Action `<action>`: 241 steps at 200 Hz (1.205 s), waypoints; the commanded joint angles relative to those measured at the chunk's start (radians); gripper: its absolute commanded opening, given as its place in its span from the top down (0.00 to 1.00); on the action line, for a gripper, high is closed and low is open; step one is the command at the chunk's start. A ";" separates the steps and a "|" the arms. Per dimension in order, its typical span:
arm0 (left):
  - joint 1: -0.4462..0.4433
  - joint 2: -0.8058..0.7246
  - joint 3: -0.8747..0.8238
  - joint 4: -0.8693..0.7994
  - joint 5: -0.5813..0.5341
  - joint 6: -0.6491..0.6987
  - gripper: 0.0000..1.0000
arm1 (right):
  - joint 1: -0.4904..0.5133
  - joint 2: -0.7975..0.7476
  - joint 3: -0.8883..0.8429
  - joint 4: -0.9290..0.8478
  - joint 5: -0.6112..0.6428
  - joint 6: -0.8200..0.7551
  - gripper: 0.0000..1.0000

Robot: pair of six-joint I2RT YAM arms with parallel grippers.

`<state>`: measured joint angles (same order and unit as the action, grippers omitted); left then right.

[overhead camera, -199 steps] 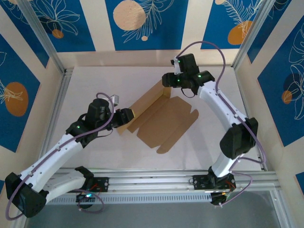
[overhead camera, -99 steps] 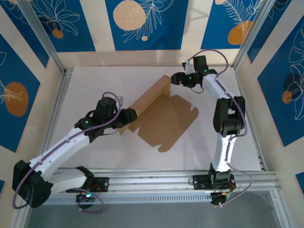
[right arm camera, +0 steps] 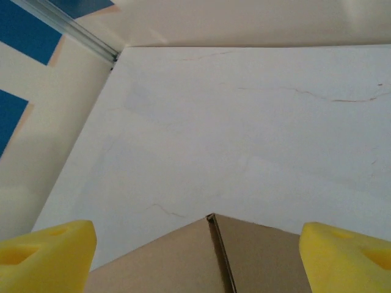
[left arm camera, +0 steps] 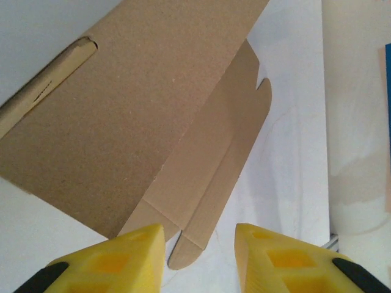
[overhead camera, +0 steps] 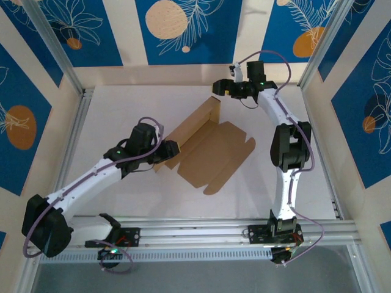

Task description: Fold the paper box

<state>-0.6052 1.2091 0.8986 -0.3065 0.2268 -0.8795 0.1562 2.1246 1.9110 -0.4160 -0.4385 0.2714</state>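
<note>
Cardboard, plain and brown, makes up the paper box (overhead camera: 211, 149). It lies near the middle of the white table (overhead camera: 116, 110). Most of it is flat and open like a sheet. One long side wall (overhead camera: 194, 120) of the box is folded up and stands on its edge. The rest of the sheet spreads out from that wall, with small rounded flaps (overhead camera: 248, 145) at its outer rim.

The left tool (overhead camera: 172, 150) is at one end of the raised wall, the end closer to the arm bases. From above it covers part of the cardboard, and I cannot tell if it touches. In the left wrist view its two yellow fingers (left arm camera: 119, 259) stand a little way apart, with a narrow gap. Nothing is pinched between them. Through the gap you can see a small end flap (left arm camera: 183, 247) of the box lying on the table.

The right tool (overhead camera: 217, 86) is at the other end of the raised wall, the far end. It hangs just past the top corner of the box and looks apart from it. In the right wrist view its yellow fingers (right arm camera: 49, 256) are spread wide, one at each side. The top corner (right arm camera: 211, 218) of the cardboard shows between them, with bare table beyond it. This tool holds nothing.
</note>
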 commanded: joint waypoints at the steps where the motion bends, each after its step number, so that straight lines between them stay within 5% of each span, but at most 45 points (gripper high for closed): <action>1: 0.010 0.019 0.027 0.000 -0.013 0.068 0.65 | 0.030 0.020 -0.032 -0.070 0.059 0.026 0.15; 129: 0.214 0.250 0.193 0.058 0.113 0.189 0.66 | 0.054 -0.299 -0.459 0.042 0.225 0.253 0.24; 162: 0.261 0.239 0.226 0.033 0.175 0.206 0.65 | 0.075 -0.411 -0.569 0.040 0.347 0.345 0.24; 241: 0.340 0.211 0.427 -0.271 0.102 0.322 0.41 | 0.182 -0.501 -0.593 -0.097 0.646 0.449 0.19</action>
<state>-0.2737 1.4322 1.2655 -0.4564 0.3641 -0.6228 0.3309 1.6585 1.3018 -0.4347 0.0860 0.6880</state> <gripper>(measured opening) 0.555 0.809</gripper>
